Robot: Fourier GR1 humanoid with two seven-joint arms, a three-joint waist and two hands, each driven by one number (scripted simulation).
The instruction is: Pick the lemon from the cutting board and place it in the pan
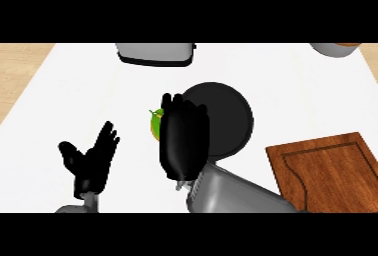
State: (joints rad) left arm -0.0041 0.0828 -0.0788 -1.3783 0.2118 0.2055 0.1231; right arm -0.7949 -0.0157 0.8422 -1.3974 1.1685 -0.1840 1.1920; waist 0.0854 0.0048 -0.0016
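Observation:
The lemon [155,124] shows only as a yellow-green sliver at the left side of my right hand [184,137]. That hand covers most of it and curls over it, above the left rim of the black pan [230,120]. The pan lies at the middle of the white counter, its left part hidden by the hand. Nothing lies on the brown cutting board [325,165] at the lower right. My left hand [92,160] rests open at the lower left, fingers up, away from everything.
A silver toaster [156,53] stands at the back of the counter. A grey pot or bowl [336,48] sits at the back right corner. The counter's wooden edge shows along the left side.

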